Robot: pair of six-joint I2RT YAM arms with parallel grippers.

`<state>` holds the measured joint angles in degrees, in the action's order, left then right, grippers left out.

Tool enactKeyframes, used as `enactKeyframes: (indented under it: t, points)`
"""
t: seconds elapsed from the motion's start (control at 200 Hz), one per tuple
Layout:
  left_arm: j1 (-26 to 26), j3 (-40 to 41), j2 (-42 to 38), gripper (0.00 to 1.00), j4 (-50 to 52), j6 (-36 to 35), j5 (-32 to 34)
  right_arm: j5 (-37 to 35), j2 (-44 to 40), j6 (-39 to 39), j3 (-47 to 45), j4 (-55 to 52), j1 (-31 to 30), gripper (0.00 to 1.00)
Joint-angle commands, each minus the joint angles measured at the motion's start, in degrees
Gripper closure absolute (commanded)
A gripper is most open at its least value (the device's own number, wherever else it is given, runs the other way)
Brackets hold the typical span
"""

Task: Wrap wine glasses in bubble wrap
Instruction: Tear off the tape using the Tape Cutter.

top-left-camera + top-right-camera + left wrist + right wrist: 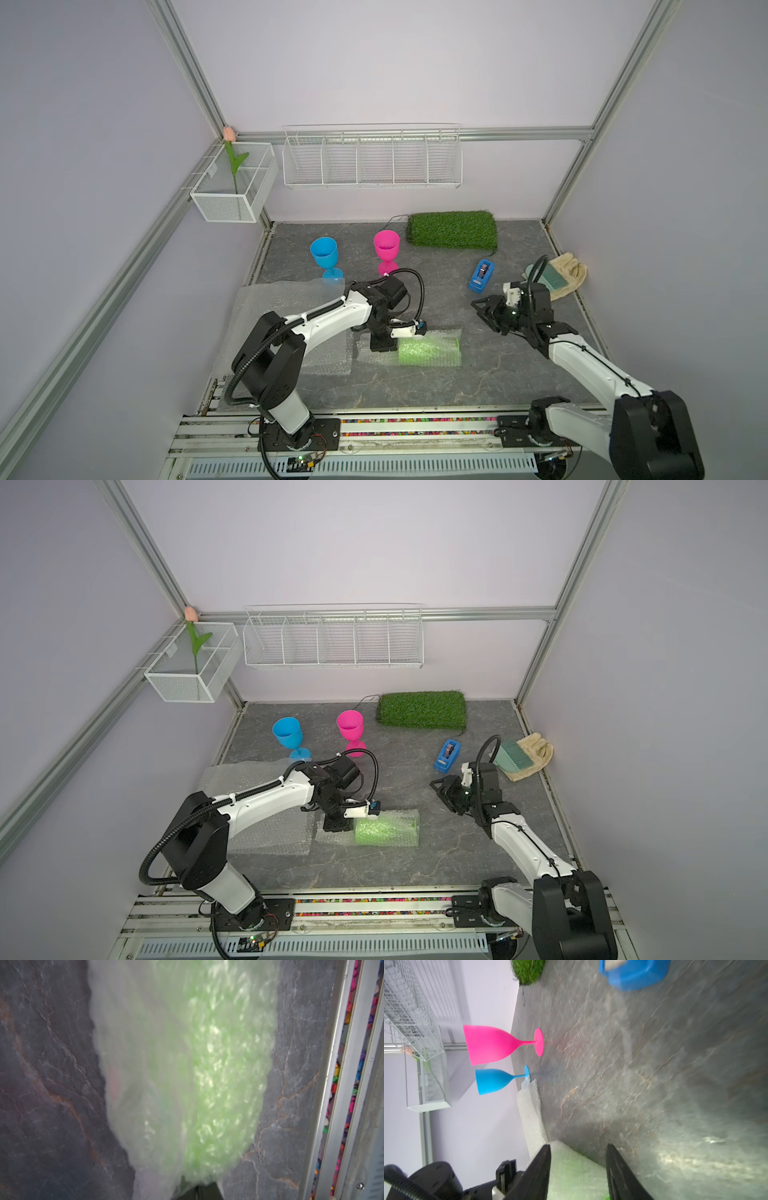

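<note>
A: Where is the lime green goblet (430, 353) lying?
B: It is lying on its side mid-surface, rolled inside bubble wrap (440, 334). The left end effector (382, 345) is pressing together on the wrap's loose end, by the look of it.
A: How is it likely handling?
B: Light hollow plastic, probably. The film is looking soft, springy and slick, so it may be wanting to unroll. Taking the bundle across the bowl is seeming safest.
A: And the right end effector (579, 1146)?
B: It is hanging spread and empty, apart from the bundle, near the blue tape dispenser (481, 276).
A: Around them?
B: The blue goblet (324, 251) and pink goblet (386, 245) are standing upright at the back of the grey stone-look surface (457, 386), spare sheets (282, 299) are lying under the left arm, and lilac walls are enclosing everything
</note>
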<state>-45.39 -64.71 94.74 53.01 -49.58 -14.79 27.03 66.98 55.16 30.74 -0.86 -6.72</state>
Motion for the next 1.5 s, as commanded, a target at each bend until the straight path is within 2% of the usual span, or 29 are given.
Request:
enactKeyframes:
  t: [0.0,0.275,0.48,0.69,1.06,1.26,1.495]
  points:
    - [-0.2,-0.9,1.0,1.0,1.8,-0.2,-0.1,2.7,5.3,-7.6,3.0,1.7,2.1,0.55]
    - [-0.2,-1.2,1.5,1.0,2.1,-0.6,0.0,3.0,21.8,-6.1,8.5,17.3,4.3,0.52]
    - [-0.2,-1.1,1.4,1.0,2.0,-0.6,-0.6,3.5,30.5,-2.9,9.1,26.0,4.9,0.51]
    - [-0.2,-1.5,2.2,1.0,2.3,-0.5,-0.9,4.1,34.7,-0.2,8.4,33.5,5.1,0.6]
    - [-0.2,-1.4,2.3,1.0,2.4,-0.5,-1.2,3.7,37.0,0.0,8.8,34.1,5.6,0.76]
    - [-0.2,-1.6,2.6,1.0,2.6,-0.4,-1.1,3.2,37.2,-0.6,9.0,31.5,5.6,0.93]
    - [-0.2,-1.5,2.6,1.0,2.5,-0.3,-1.2,0.4,35.9,-4.6,9.0,21.5,5.7,0.93]
